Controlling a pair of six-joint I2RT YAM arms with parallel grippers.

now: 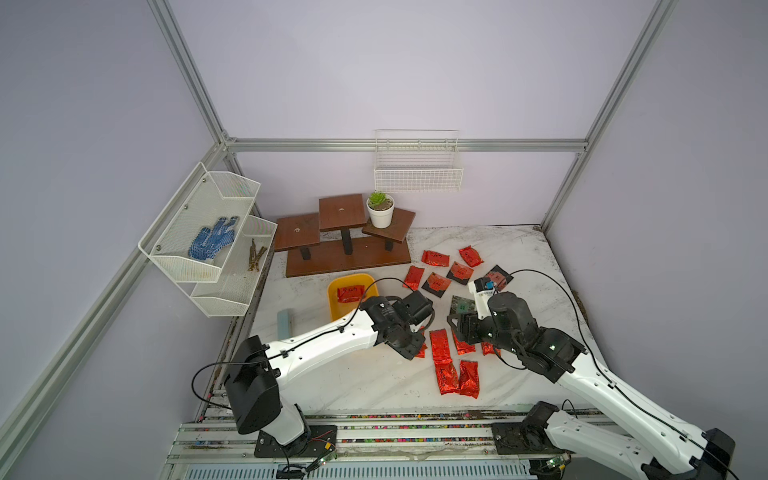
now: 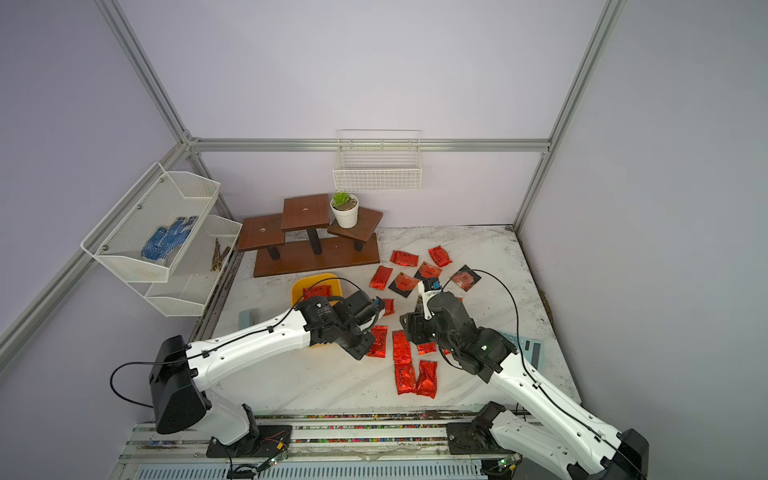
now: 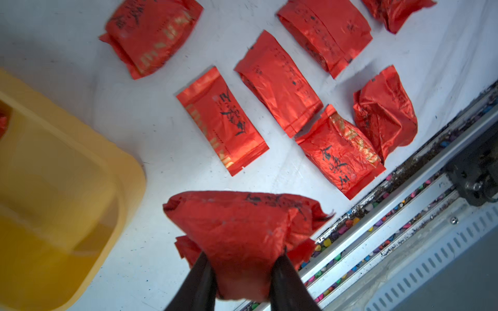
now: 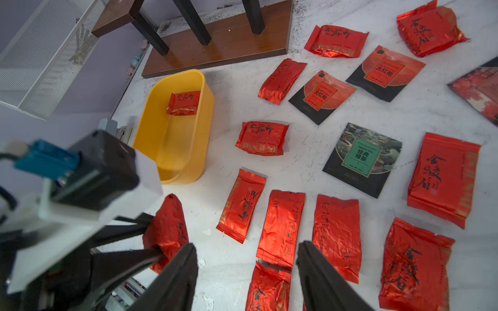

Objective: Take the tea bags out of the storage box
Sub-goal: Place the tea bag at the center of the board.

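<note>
Your left gripper [image 3: 243,255] pinches a crinkled red foil sachet [image 3: 242,223] near the shallow yellow plastic tub [image 3: 54,188]; your right gripper [image 4: 248,246] hangs wide, empty, above the white worktop [image 4: 234,80].

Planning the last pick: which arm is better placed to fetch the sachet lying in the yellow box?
Probably left: the left gripper hangs beside the storage box, though it must first drop the red sachet in its jaws. The right gripper is open and empty, but farther off.

Front-left table [image 1: 353,386] lies bare; tea bags [image 1: 441,347] crowd the right side.
</note>
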